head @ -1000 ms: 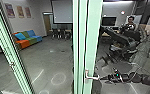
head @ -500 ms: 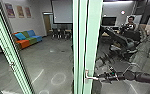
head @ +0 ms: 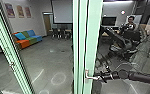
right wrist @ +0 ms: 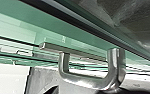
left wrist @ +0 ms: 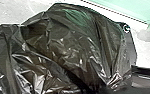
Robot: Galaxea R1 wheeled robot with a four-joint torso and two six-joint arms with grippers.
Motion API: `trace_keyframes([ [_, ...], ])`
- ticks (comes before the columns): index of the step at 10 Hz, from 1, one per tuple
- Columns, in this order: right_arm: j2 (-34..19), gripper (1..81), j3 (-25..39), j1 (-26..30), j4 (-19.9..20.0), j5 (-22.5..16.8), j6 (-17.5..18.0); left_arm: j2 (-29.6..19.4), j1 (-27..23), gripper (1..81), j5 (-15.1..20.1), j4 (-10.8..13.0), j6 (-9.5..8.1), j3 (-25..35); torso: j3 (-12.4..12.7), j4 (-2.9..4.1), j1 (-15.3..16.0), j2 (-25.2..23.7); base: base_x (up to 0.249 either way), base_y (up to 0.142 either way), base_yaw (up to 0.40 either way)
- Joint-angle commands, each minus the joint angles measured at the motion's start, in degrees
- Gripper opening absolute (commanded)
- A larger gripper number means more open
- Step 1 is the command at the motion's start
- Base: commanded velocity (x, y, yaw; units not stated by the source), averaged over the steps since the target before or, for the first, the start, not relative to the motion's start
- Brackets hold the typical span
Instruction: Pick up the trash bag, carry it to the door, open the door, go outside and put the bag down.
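You have the door handle [head: 91, 78] lying crosswise just left of your right claw [head: 101, 76], whose grip, wide or narrow, I can't tell.

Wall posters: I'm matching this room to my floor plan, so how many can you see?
3, in a row on the wall above the multicoloured sofa: left poster, middle poster, right poster. The green upright may hide others.
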Motion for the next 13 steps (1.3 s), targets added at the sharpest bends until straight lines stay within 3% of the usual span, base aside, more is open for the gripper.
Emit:
trace_keyframes([
  [1,0.6,81.1,-1.2,8.5,0.5,-0.8,2.8,-0.8,-3.2,1.0,3.1,-0.6,-0.01,0.4,0.0,0.0,0.0,0.0,0.0,0.0,0.0],
  [5,2.7,81.1,-3.8,8.7,0.5,-0.8,7.4,-0.7,-3.2,1.0,3.1,-0.6,-0.01,0.4,0.0,0.0,0.0,0.0,0.0,0.0,0.0],
  [9,6.7,81.1,-8.2,8.3,0.4,-1.6,15.2,-0.7,-3.2,1.0,3.1,-0.6,-0.01,0.4,0.0,0.0,0.0,0.0,0.0,0.0,0.0],
  [13,8.0,81.1,-11.9,8.5,0.4,-1.7,16.9,-0.7,-3.2,1.0,3.1,-0.5,-0.01,0.4,0.0,0.0,0.0,0.0,0.0,0.0,0.0],
])
